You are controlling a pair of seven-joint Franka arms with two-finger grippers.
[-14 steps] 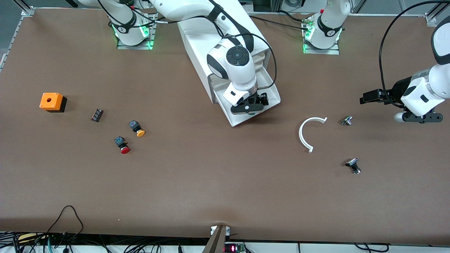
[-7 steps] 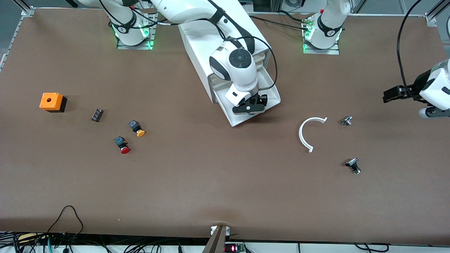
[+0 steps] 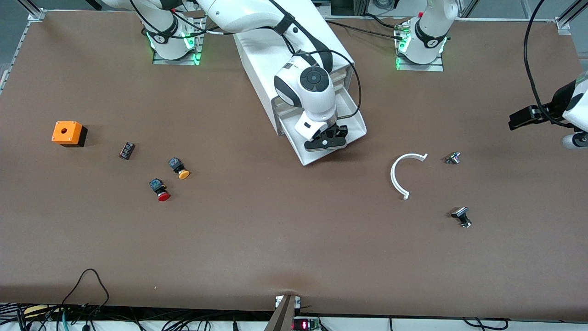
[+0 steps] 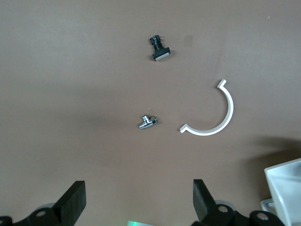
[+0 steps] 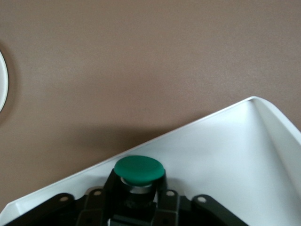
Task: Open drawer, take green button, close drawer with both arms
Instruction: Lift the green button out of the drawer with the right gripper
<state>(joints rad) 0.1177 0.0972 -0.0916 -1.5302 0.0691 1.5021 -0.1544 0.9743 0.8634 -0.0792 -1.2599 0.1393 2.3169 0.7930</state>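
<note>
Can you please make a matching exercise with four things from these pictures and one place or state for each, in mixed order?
Things:
1. green-capped push button
2. lowest white tray drawer
3. left gripper
4. curved white plastic piece

States:
A. open, over bare table
B. pulled out of the cabinet
C. lying on the table toward the left arm's end
D. clamped in the right gripper, inside the drawer

Pairs: 1-D, 2-B, 3-A, 4-C

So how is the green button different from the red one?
The green button has a green cap, the red button a red one. The green button sits in the open drawer, clamped by the shut right gripper; the red button lies loose on the table, toward the right arm's end, with nothing touching it. The red button lies on its side. Both have round caps.
</note>
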